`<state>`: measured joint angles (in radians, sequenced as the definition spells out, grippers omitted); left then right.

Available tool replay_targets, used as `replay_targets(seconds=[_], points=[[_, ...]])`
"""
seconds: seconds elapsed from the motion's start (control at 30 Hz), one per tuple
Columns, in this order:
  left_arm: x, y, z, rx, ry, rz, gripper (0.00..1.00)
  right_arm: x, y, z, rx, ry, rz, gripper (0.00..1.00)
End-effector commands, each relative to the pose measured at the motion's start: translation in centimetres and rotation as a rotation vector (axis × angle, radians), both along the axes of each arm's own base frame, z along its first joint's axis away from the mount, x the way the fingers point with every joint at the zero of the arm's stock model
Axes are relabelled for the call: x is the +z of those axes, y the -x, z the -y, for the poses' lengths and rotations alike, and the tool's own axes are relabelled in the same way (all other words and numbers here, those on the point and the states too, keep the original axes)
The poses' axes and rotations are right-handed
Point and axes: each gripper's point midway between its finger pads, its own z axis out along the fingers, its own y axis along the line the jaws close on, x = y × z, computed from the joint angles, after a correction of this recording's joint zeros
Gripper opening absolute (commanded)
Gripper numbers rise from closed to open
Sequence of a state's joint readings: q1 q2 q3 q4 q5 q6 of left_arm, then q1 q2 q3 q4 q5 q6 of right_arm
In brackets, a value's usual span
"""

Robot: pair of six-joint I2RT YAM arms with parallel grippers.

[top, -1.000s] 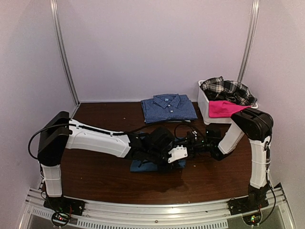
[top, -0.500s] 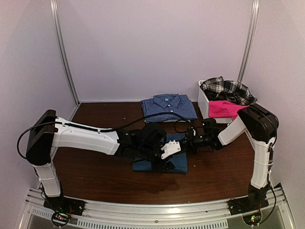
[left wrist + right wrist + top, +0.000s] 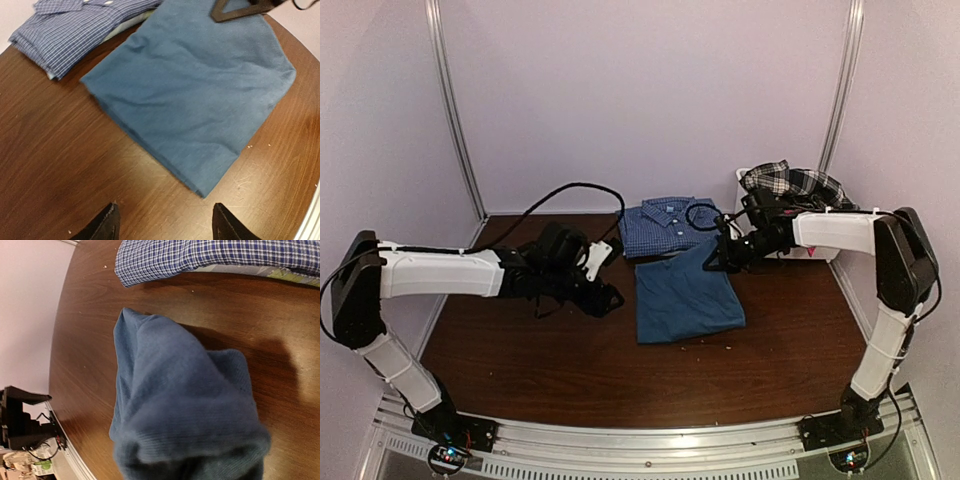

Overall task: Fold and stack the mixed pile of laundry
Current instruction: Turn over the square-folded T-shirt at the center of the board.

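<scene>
The white bin (image 3: 741, 190) sits just behind your right gripper (image 3: 712, 260), past its wrist. A black-and-white plaid shirt (image 3: 798, 185) is heaped in it and spills over the rim. Your right forearm crosses the front of the bin and hides whatever lies lower in it.

The dark blue T-shirt (image 3: 685, 297) is folded into a rectangle, between your two grippers. Its long axis runs from the near edge toward the back wall, leaning slightly right at the far end. Your right gripper is clamped on that far right corner, and the cloth bunches up around it in the right wrist view. The rest of the shirt slopes down to the table, trailing away from that hand.

Your left gripper (image 3: 167, 227) hangs just off the shirt's left edge, fingers spread wide over bare wood and holding nothing. Beyond the T-shirt, a folded blue checked shirt (image 3: 672, 225) lies with its collar toward the wall.
</scene>
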<state>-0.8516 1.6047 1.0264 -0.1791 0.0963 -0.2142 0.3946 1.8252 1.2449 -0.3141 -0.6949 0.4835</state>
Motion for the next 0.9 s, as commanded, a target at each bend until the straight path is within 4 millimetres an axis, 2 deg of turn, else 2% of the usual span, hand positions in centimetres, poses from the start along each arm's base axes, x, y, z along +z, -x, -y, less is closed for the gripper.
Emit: replay_targets(seconds=[0.0,0.13,0.27,0.47,0.7,0.87], points=[[2.2,-1.8,-2.7,0.161,0.108,-0.022,0.64,2.9,0.0,3.3,0.025,0.226,0.092,0.00],[1.9,-2.4,-4.2,0.195,0.084,-0.017,0.65,4.7,0.5,5.0,0.026,0.326,0.101,0.00],[1.9,-2.9,-4.9,0.210,0.075,-0.013,0.65,6.4,1.6,7.3,-0.005,0.401,0.110,0.00],[1.8,-3.6,-4.8,0.215,0.065,-0.007,0.65,8.9,4.0,12.7,-0.083,0.475,0.101,0.00],[1.9,-4.2,-4.7,0.224,0.061,0.002,0.64,10.1,7.3,19.2,-0.213,0.615,0.011,0.00],[1.6,-4.7,-4.7,0.240,0.051,0.000,0.64,12.8,9.4,22.6,-0.323,0.720,-0.003,0.00]])
